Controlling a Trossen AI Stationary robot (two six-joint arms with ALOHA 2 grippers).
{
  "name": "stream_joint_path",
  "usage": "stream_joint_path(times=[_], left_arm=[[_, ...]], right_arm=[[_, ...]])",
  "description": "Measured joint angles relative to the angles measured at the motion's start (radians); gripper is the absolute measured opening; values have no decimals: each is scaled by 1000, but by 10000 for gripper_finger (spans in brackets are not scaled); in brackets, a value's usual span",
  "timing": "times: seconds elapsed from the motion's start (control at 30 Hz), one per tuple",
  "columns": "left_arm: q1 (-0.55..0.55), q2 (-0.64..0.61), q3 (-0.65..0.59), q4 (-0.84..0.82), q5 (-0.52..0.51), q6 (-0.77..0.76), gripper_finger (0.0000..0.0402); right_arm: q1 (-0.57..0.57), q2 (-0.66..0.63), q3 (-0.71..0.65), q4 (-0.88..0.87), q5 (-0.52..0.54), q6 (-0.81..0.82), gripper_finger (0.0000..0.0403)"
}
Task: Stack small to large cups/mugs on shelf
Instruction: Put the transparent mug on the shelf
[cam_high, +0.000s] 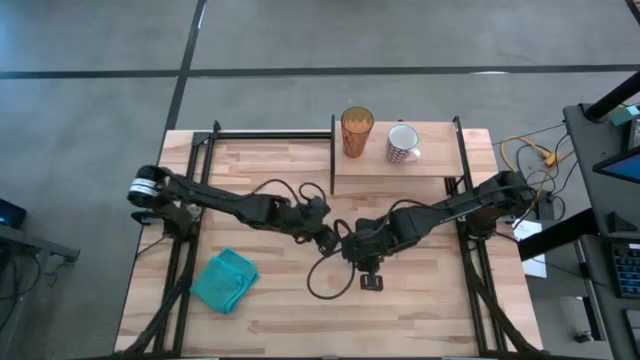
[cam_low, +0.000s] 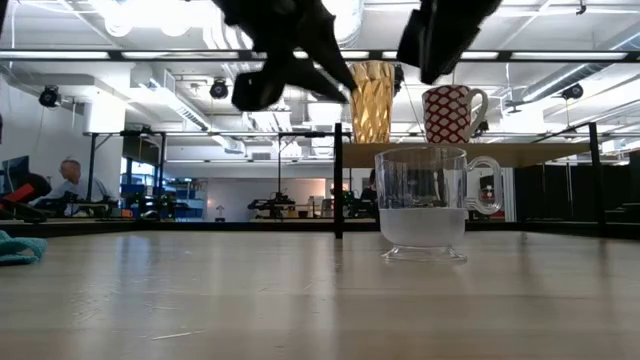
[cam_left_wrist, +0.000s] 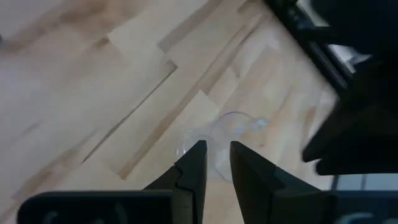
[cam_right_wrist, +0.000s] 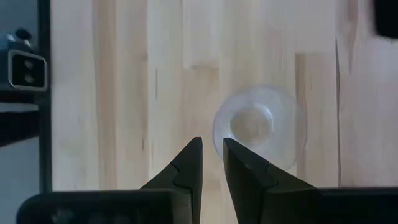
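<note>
The clear glass cup (cam_low: 423, 205) stands on its base on the tabletop, with its handle (cam_low: 487, 186) toward the table's right. The amber tumbler (cam_high: 357, 131) and the white patterned mug (cam_high: 402, 145) stand upright side by side on the shelf (cam_high: 400, 172). Both arms meet over the middle of the table. My left gripper (cam_high: 328, 238) and right gripper (cam_high: 352, 246) hang above the glass cup and touch nothing. In the wrist views the cup lies below the left fingertips (cam_left_wrist: 217, 152) and the right fingertips (cam_right_wrist: 212, 149). Only a narrow slit shows between each pair of fingers.
A crumpled teal cloth (cam_high: 225, 280) lies near the table's near left corner. A black cable loop (cam_high: 318, 280) hangs by the grippers. The shelf's black frame posts (cam_low: 338, 180) stand behind the cup. People and desks show in the room beyond the table.
</note>
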Motion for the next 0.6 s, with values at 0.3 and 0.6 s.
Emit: stream_joint_path(times=[0.3, 0.6], left_arm=[[0, -192, 0, -34, -4, 42, 56], [-3, -378, 3, -63, -20, 112, 56]], right_arm=[[-2, 2, 2, 65, -10, 27, 85], [-7, 2, -1, 113, 9, 223, 142]])
